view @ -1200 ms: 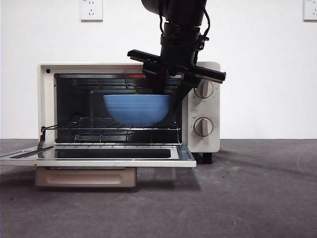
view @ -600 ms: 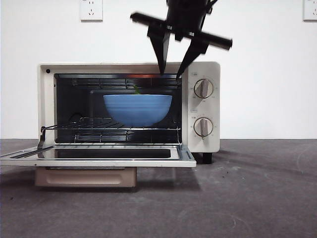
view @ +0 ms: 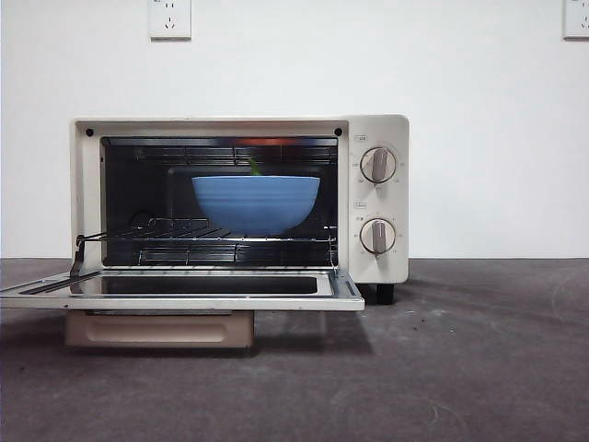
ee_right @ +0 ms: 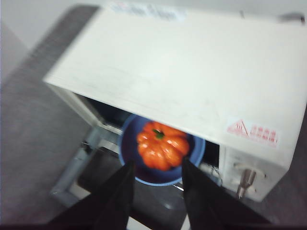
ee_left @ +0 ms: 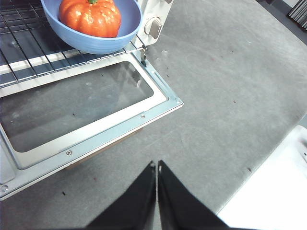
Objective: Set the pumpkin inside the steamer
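A: Pumpkin (ee_right: 161, 151) sits upright in the blue bowl (view: 256, 203) on the steamer (view: 373, 198) rack, green stem pointing up.

B: Front view hides it behind the bowl's wall; both wrist views show it.

A: Right gripper (ee_right: 154, 179) is above the steamer, jaws apart and empty. Left gripper (ee_left: 157, 171) is pressed closed over the table (ee_left: 225, 96).

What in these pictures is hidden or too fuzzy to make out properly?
- Front view: the pumpkin sits behind the wall of the blue bowl in the steamer; only a green speck shows above the rim.
- Left wrist view: the pumpkin and bowl are cut off by the picture's edge.
- Right wrist view: motion blur makes the steamer's warning sticker unreadable.
- Front view: neither hand appears.
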